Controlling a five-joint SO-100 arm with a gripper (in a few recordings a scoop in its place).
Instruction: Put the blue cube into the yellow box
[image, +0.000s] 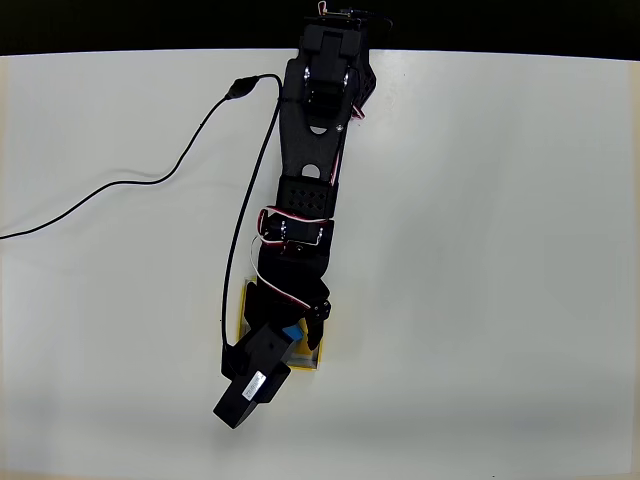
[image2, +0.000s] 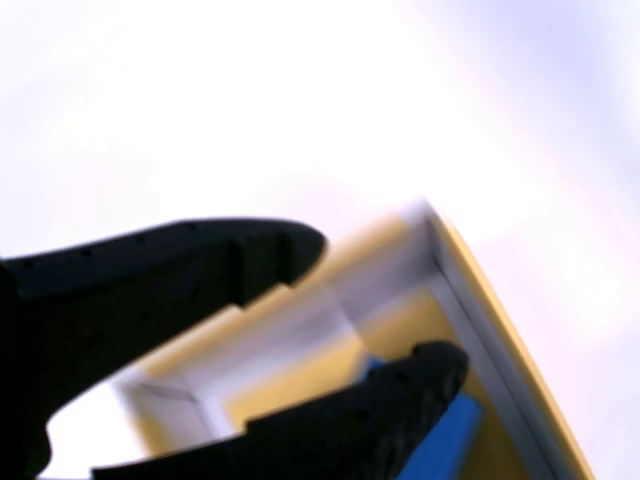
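In the overhead view the black arm reaches down the table and its gripper hangs over the yellow box, covering most of it. A small patch of the blue cube shows between the arm's parts, inside the box's outline. In the wrist view the gripper is open, its two black fingers apart with nothing between them. Below them lies the yellow box with its pale rim walls. The blue cube rests on the box floor, partly hidden behind the lower finger.
A black cable runs from the arm's base across the left half of the white table. The table's far edge lies along the top, with the arm's base mounted there.
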